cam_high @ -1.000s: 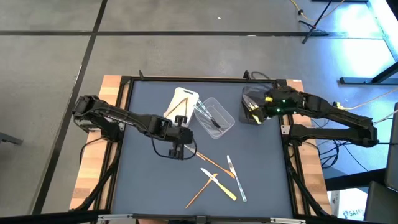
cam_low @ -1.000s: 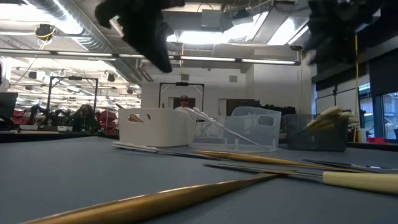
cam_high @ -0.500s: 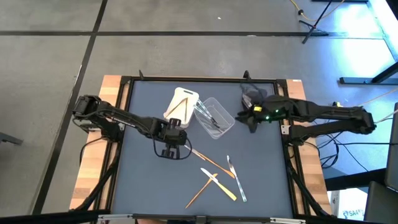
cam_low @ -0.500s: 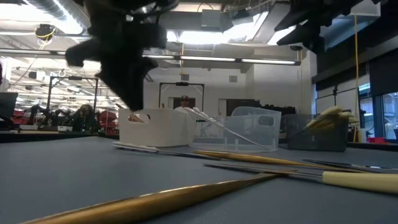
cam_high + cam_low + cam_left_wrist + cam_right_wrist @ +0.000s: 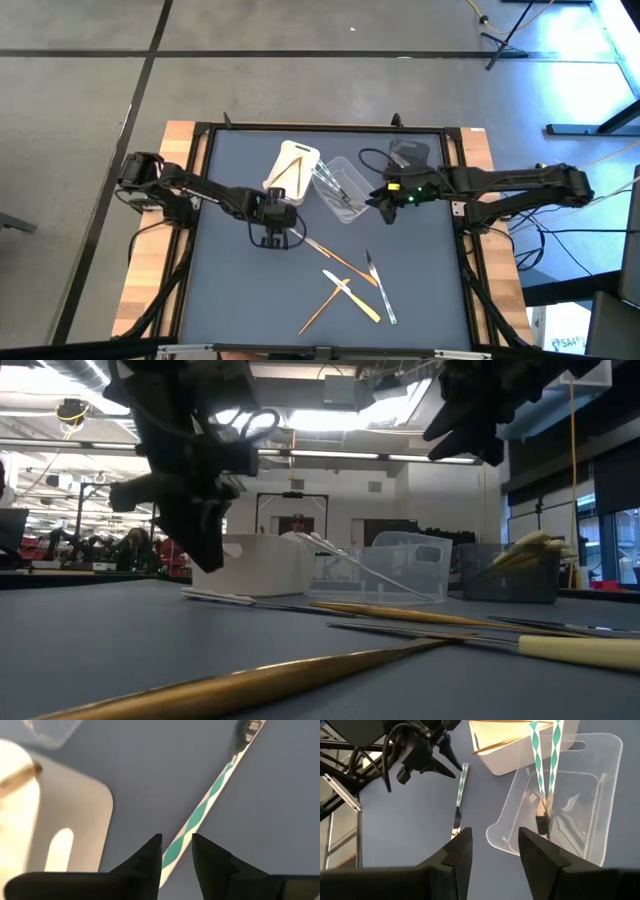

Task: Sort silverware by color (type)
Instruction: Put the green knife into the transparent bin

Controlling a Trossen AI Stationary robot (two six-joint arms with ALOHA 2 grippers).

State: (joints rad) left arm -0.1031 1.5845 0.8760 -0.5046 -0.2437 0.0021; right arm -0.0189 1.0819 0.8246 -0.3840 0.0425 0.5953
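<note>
A utensil with a green-and-white striped handle [image 5: 200,812] lies flat on the blue-grey table, near the white tub; it also shows in the right wrist view [image 5: 461,787]. My left gripper [image 5: 272,232] hovers over its handle end with fingers slightly open, one on either side of the handle, above the table in the low view [image 5: 200,545]. My right gripper [image 5: 383,200] is open and empty, raised beside the clear tub [image 5: 345,188]. Loose tan, yellow and striped-handled silverware [image 5: 350,285] lies toward the table's near edge.
The white tub [image 5: 292,165] holds tan pieces, the clear tub [image 5: 570,805] holds striped-handled pieces, and the dark grey tub [image 5: 408,155] at the far right holds yellow ones [image 5: 525,550]. Bare table lies at the near left.
My right gripper has left the dark grey tub and gone toward the table's left and near edge, ending beside the clear tub. My left gripper has shifted a little left and come down toward the striped utensil.
</note>
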